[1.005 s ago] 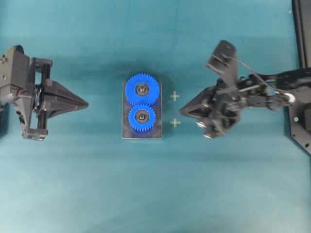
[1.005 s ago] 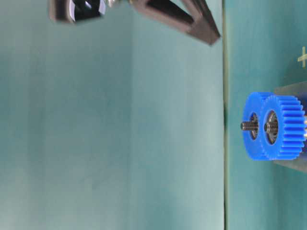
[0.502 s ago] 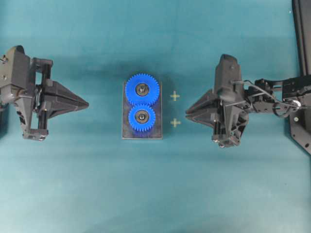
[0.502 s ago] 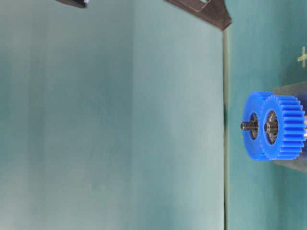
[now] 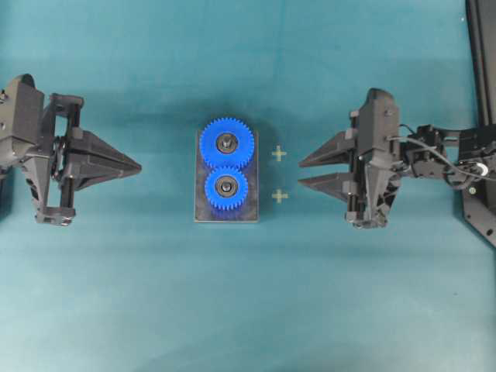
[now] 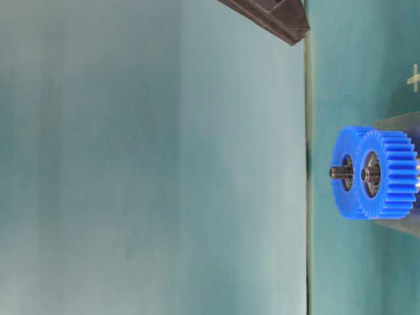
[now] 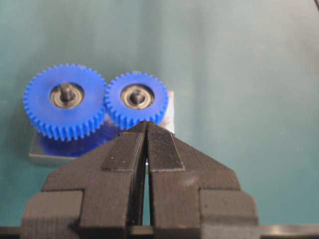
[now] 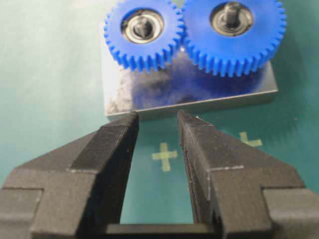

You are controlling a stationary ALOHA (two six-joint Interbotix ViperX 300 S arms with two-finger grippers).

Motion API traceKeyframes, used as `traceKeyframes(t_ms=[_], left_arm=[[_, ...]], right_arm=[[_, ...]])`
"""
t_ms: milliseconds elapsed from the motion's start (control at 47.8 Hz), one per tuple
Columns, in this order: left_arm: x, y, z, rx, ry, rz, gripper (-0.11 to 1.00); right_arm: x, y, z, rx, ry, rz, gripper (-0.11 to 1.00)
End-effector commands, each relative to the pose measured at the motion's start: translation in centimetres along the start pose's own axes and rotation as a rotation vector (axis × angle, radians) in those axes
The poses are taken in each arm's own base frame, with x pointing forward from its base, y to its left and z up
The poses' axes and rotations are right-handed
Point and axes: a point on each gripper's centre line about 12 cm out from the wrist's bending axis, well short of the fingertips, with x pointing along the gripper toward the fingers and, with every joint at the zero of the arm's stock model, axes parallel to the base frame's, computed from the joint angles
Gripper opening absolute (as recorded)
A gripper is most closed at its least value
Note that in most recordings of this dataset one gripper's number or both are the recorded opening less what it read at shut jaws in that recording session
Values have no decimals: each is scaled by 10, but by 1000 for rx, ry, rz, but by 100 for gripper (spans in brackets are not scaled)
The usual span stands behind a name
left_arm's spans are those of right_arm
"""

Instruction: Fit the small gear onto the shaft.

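Overhead: grey plate sits mid-table on teal mat. Small gear already seated on the shaft, on plate's 6 o'clock half; shaft tip shows as dark dot in the bearing hub. Larger gear at 12 o'clock of it, teeth meshing w/ small gear. Two pale cross marks on mat at 3 o'clock of plate, just beside it. Left gripper at 9 o'clock of plate, well apart, tip aimed at gears; fingers clenched pad-to-pad, nothing between them (left wrist view confirms, only a hairline seam). Right gripper at 3 o'clock, near the cross marks, apart from plate; fingers released, clear gap, holding nothing. Right wrist view: plate edge just beyond the fingertips, one cross mark visible thru the gap, small gear at upper left, larger gear upper right. Table-level view is turned sideways: both gears stacked on plate at frame's 3 o'clock, shaft ends poking out of hubs; a dark finger tip at 12 o'clock, can't tell which arm.
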Motion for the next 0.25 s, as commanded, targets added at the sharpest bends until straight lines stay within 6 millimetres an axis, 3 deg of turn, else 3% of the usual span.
traceKeyframes(t_ms=[0, 230], left_arm=[[0, 0, 4, 7, -15, -1, 0], [0, 0, 1, 7, -9, 0, 0]], right_arm=[[-3, 1, 7, -8, -34, 2, 46], [-3, 1, 5, -9, -26, 1, 46]])
